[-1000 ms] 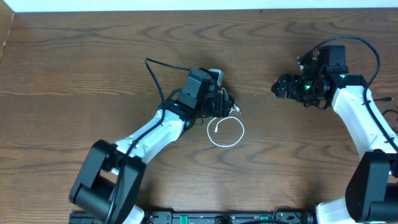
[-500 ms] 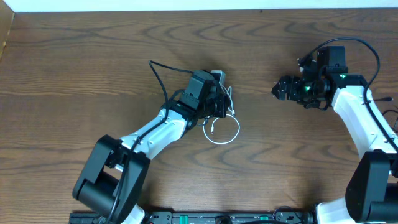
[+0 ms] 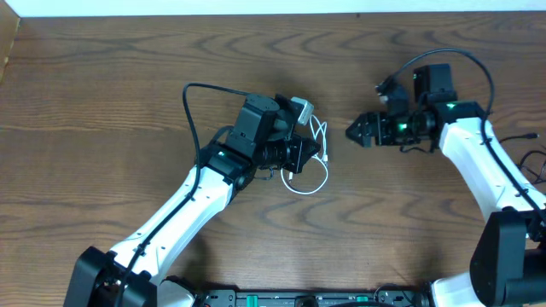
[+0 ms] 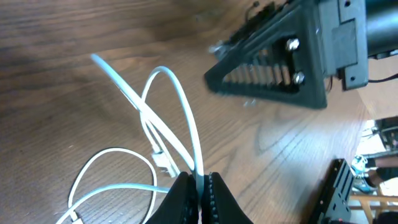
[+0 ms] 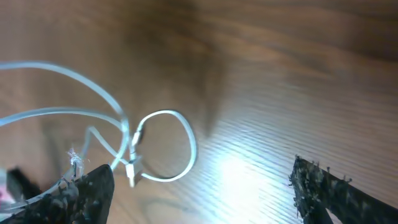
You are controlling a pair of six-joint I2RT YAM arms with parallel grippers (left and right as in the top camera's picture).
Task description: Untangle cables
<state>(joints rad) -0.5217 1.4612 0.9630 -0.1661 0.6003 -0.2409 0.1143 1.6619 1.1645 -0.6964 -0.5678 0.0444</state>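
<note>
The white cable [image 3: 307, 194] lies as a small loop on the wooden table [image 3: 102, 102], and some of its strands rise toward my left gripper [image 3: 314, 153]. In the left wrist view the left gripper [image 4: 199, 193] is shut on one strand of the white cable [image 4: 193, 140], which arches up above the wood. My right gripper [image 3: 351, 132] hovers just right of the cable, open and holding nothing. One of its fingers [image 4: 273, 74] shows in the left wrist view. In the right wrist view the white cable [image 5: 194, 149] lies ahead of the wide-open right gripper [image 5: 202, 193].
A thick black arm wire [image 3: 189, 102] arcs over the table to the left of the left wrist. The table's far edge [image 3: 273, 14] runs along the top of the overhead view.
The left gripper has shut on a strand of the white cable and pulled it up. The right gripper has moved left, closer to the cable.
</note>
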